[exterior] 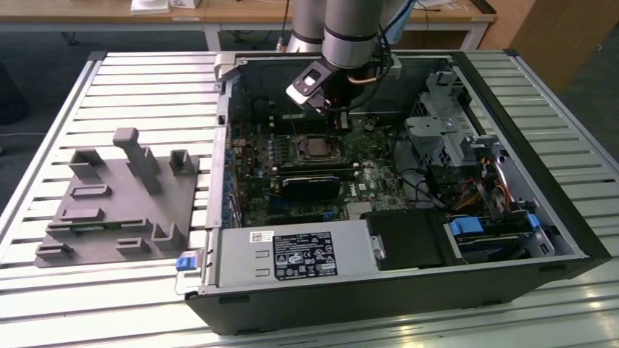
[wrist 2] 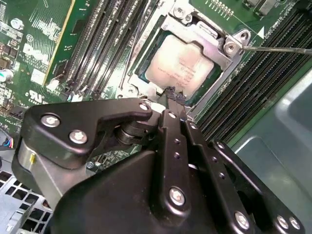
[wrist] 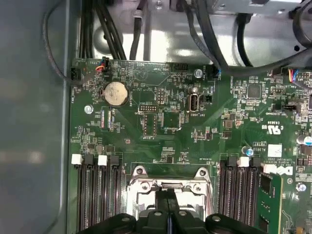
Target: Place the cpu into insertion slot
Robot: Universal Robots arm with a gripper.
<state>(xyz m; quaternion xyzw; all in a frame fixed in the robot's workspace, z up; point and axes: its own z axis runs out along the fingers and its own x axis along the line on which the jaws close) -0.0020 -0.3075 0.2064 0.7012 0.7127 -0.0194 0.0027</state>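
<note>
- Black linkage of the gripper crowds the near part of the second wrist view. I read its fingers as pressed together at the tips, with nothing between them.
- Those tips hang at one edge of the insertion slot, by the rim of its metal bracket. Whether they touch it or sit just clear, I cannot tell.
- The cpu lies flat inside that slot, pale metal face up, framed by the bracket on every side I can see.
- Long memory slots run close along two opposite sides of the insertion slot, so side room is tight.
- From the exterior view, the arm reaches down into the open computer case. The insertion slot sits mid-board, a black card just beside it, and the case walls stand well apart from it.
- A grey fixture stands outside the case on the slatted table, toward the exterior view's left.
</note>
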